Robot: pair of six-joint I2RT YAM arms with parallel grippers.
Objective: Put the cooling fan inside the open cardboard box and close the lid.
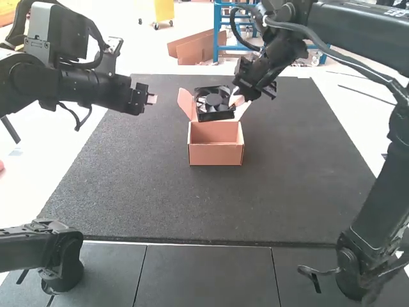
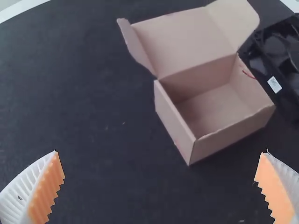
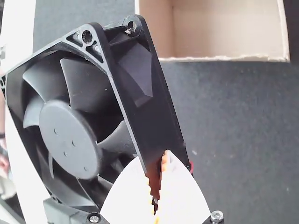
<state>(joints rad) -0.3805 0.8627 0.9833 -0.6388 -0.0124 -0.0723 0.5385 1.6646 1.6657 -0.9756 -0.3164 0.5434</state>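
One edge pinch: right gripper [image 3: 157,181] on black square plastic fan [image 1: 213,104] | left gripper [image 1: 146,97] spread | fan might swivel, snag brown cardboard box [image 1: 216,154] rim

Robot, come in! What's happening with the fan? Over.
Right gripper shut on fan, beside box. Left gripper open, off to the side. Box empty, lid up, nothing blocking.

Counter [image 1: 25,185]: pale, smooth top, bright under even light. A large black mat [image 1: 128,192] with a fine grainy texture lies flat over most of it, edges straight, its near edge parallel to the counter front. Nearer than the mat, smoother dark panels [image 1: 204,275] sit side by side, thin seams between them. Shadows on the mat are soft.
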